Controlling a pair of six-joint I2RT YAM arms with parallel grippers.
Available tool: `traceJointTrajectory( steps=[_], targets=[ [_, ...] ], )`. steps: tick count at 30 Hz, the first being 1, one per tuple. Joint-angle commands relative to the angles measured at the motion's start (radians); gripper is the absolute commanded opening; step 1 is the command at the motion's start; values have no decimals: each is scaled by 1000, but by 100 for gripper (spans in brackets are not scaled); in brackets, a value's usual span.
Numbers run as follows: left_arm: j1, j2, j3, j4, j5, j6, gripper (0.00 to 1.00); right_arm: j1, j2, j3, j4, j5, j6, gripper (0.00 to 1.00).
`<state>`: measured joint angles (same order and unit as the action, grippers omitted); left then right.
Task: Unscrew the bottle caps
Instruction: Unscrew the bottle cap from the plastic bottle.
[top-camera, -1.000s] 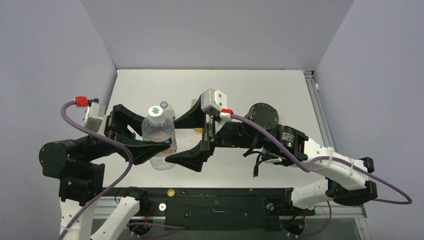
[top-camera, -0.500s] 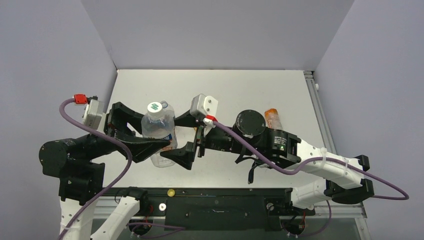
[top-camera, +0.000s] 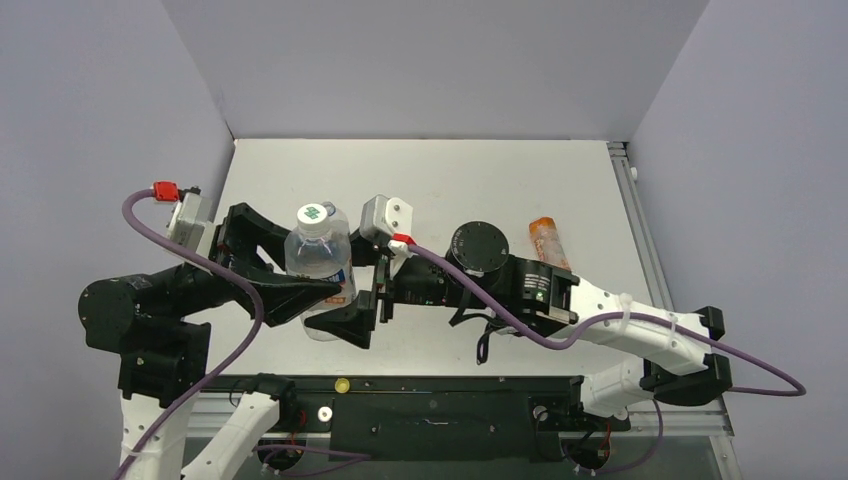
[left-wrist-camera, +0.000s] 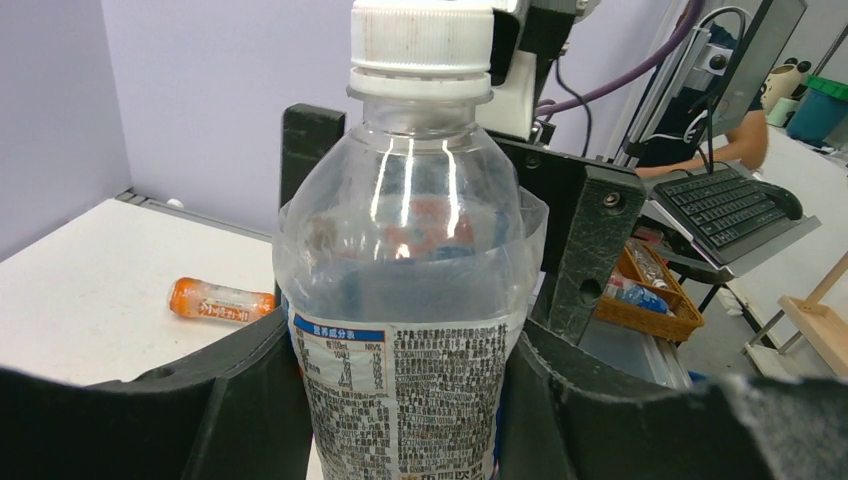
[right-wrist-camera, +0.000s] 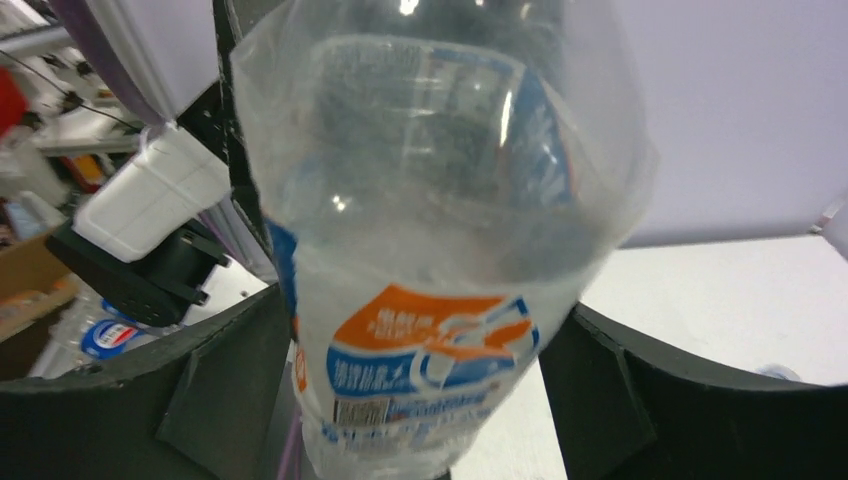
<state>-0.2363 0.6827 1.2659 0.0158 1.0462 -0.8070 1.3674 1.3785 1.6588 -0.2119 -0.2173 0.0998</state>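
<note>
Between the L gripper (top-camera: 316, 268) fingers you've got the water bottle (left-wrist-camera: 400, 250): jaws clamped on its lower body, one black finger each side of the label in L wrist view. Bottle stands upright, white cap (left-wrist-camera: 422, 35) seated on the neck, green mark on top in overhead view. R gripper (right-wrist-camera: 415, 390) faces same bottle from the right w/ jaws spread wide, one finger each side of the body, approx at label height; can't tell if either pad touches the plastic. So both grippers meet on one bottle, over L-front part of the table (top-camera: 450, 180); its base hangs well above the surface. Farther out, past the R arm toward R side, an orange bottle (top-camera: 547, 240) lies on its side on the table, well apart from both grippers. L wrist view shows it too, beyond the L finger, on the white surface.
</note>
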Motion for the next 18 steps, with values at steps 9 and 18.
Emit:
traceJointTrajectory(
  steps=[9,18],
  targets=[
    [-1,2,106,74,-1,-116,59,-90,62,8,348,-423,267,34],
    [8,50,239,33,-84,-103,97,-71,10,-1,120,-360,149,27]
  ],
)
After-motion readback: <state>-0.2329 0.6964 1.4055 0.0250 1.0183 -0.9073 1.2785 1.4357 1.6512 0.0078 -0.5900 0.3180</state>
